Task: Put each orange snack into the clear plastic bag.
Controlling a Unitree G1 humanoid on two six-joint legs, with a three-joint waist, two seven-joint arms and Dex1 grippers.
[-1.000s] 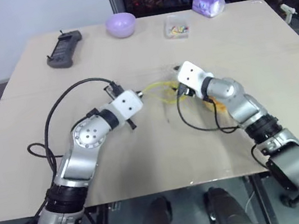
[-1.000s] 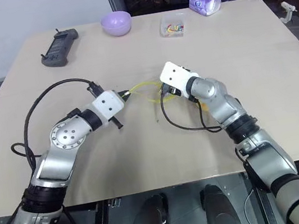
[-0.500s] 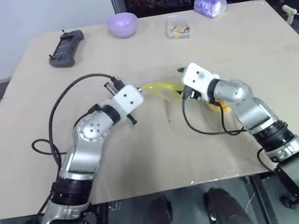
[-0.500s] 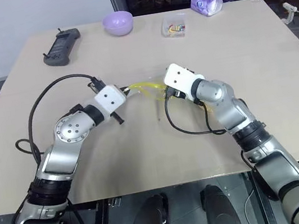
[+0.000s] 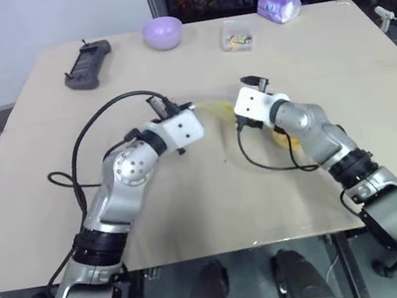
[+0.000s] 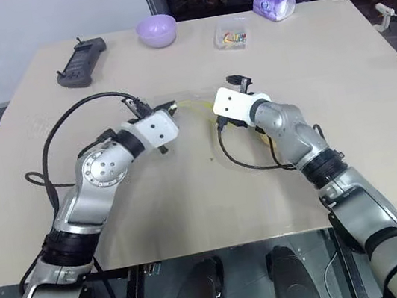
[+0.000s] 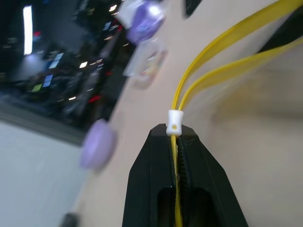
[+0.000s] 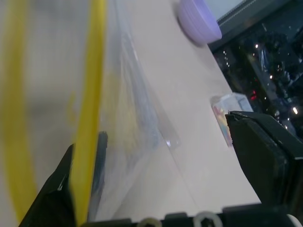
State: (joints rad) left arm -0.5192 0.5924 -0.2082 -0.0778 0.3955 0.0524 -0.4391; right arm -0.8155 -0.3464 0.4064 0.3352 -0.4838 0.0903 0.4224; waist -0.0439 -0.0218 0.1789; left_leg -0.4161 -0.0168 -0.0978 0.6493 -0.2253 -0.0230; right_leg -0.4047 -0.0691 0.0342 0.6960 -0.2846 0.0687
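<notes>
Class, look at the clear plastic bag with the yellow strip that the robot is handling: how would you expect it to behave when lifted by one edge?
The clear plastic bag is probably floppy: its film creases and sags away from the yellow strip. It looks very light, since the left claw lifts it by a pinch on the strip. The glossy film may be slippery.

We are seeing a black handset point(image 5: 86, 64), lilac bowl point(image 5: 163, 32), clear box point(image 5: 237, 38) (coloured bits inside) and purple tissue pack point(image 5: 278, 3) lying along the table's point(image 5: 53, 187) far edge.
</notes>
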